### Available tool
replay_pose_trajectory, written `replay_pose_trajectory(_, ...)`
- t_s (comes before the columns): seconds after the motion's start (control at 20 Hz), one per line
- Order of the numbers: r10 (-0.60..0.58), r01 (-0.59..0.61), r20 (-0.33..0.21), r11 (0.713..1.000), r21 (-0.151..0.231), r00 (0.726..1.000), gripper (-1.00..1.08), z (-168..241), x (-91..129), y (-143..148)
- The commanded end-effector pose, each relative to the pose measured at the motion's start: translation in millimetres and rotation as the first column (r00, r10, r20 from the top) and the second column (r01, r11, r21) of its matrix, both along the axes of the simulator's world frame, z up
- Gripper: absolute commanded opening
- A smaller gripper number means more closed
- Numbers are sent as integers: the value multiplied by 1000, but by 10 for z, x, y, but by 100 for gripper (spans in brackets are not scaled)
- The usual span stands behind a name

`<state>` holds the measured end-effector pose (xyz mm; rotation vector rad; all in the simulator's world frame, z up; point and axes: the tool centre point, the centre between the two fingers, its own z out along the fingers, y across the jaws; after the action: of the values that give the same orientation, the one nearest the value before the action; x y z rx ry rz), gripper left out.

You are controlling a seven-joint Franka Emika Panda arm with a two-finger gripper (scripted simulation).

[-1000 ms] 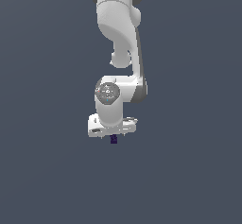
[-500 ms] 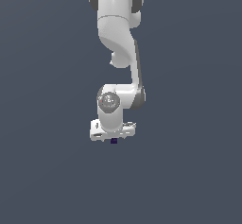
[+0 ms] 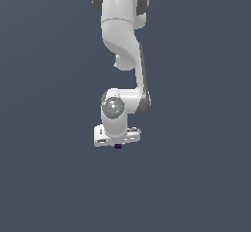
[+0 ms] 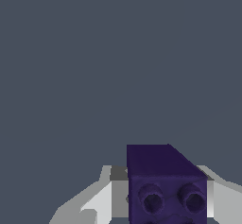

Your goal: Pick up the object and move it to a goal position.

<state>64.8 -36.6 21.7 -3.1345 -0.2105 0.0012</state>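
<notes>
Claw (image 3: 117, 143) clamped on block (image 4: 165, 185), dark purple, seated between white fingers (image 4: 97, 204), directly below wrist. Block likely light, rigid, smooth-faced, two round recesses on one face. Best hold: opposite flat sides, centred, guarding against slip.

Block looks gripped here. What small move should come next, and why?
Probably carry on toward the goal with the grip kept shut: the dark purple block sits between the white fingers of the gripper. No goal marker shows, so the direction is unclear.

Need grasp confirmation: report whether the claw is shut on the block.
Shut on it: the white claw has fingers flanking the small dark purple block on both sides.
</notes>
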Motion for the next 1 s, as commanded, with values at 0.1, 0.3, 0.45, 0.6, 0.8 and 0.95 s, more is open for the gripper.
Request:
replay_pose_trajectory(0.1,0,0,1,1000,0,1000,-100,1,2,-1)
replay_pose_trajectory(0.3,0,0,1,1000,0,1000,-100,5,-4,1)
replay_pose_trajectory(0.45,0,0,1,1000,0,1000,-100,18,-30,10)
replay_pose_trajectory(0.6,0,0,1,1000,0,1000,-100,42,-78,26)
replay_pose_trajectory(0.8,0,0,1,1000,0,1000,-100,95,-180,60)
replay_pose_trajectory(0.95,0,0,1,1000,0,1000,-100,150,-288,96)
